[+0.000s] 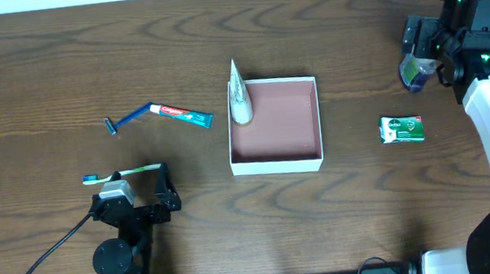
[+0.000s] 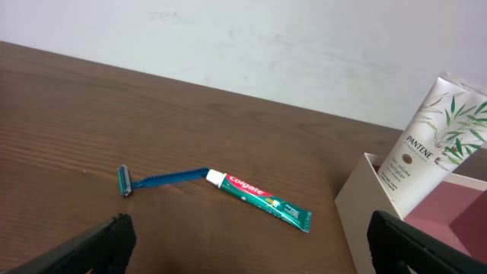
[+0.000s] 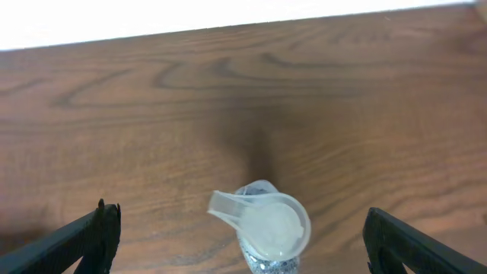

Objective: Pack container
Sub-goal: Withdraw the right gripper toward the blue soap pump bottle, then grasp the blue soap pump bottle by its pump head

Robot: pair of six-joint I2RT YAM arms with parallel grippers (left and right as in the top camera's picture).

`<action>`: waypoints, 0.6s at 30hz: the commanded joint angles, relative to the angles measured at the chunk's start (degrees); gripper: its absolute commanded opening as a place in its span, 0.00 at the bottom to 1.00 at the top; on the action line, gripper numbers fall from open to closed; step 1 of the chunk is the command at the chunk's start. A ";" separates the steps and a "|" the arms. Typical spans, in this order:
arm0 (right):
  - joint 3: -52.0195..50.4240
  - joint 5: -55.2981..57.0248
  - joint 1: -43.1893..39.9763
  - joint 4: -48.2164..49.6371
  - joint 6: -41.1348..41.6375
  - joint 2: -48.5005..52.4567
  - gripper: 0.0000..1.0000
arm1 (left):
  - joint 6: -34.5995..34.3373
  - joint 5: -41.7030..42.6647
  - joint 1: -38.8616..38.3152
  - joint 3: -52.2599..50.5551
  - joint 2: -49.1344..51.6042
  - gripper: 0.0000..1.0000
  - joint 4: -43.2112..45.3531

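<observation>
My thin-walled square container [image 1: 284, 119] sits mid-table with a glossy Pantene tube [image 1: 238, 97] leaning on its 9 o'clock wall. Further out at 9 lie a blue razor [image 1: 129, 119] and a Colgate tube [image 1: 182, 114]; a green soap carton [image 1: 402, 129] lies at 3. My left gripper [image 2: 249, 228] and right gripper [image 3: 242, 217] are both spread wide, and a clear bottle [image 3: 266, 232] stands between the right jaws.

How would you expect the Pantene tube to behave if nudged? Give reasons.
It would probably tip easily: the tube stands tall, narrow and tilted inside the box, by its wall. It is likely soft-walled, so a grip may squash it. Its glossy surface might slip.
</observation>
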 commanded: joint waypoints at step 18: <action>-0.17 -8.55 -3.56 -0.90 -10.21 6.97 0.93 | 0.76 0.81 0.24 -1.44 0.02 0.98 -1.18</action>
